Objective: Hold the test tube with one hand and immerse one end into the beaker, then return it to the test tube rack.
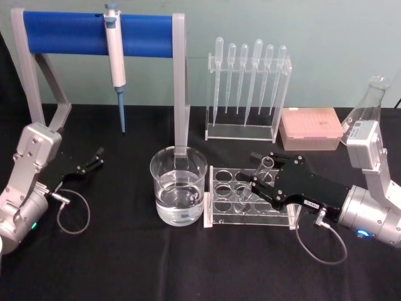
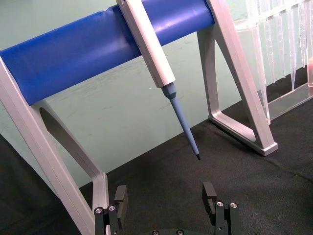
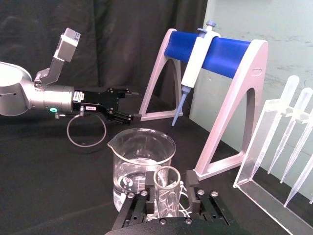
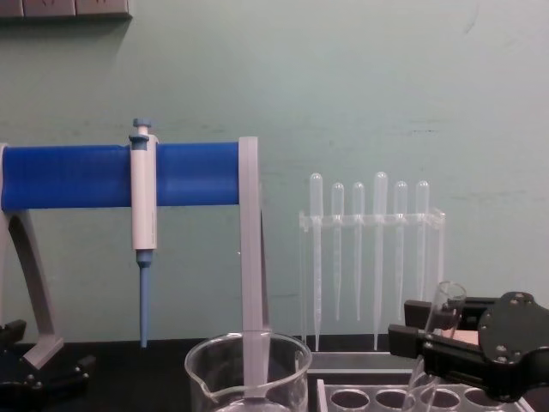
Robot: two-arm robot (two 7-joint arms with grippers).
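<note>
Across the black surface [image 1: 188,263], I am seeing the blue-barred pipette stand [image 1: 94,28] standing at the back left, a micropipette [image 1: 115,56] hanging from its bar. Right of the stand, a clear holder of plastic pipettes [image 1: 247,88] is sitting near the wall, with a pink tip box [image 1: 310,128] beside it.

Nearer me, the beaker [image 1: 178,185] is standing at centre, part-filled with clear liquid. Just to its right the clear rack [image 1: 250,200] is lying flat, its round holes facing up.

My right pincer [image 1: 262,183] is reaching in over the rack from the right. It is releasing the test tube [image 1: 254,182], jaws to either side of the glass just below the rim. The tube is leaning, open rim up and toward the back, lower end down among the rack holes, apart from the beaker.

My left pincer [image 1: 95,158] is sitting idle at the left, low over the surface, jaws spread apart and gripping nothing.
</note>
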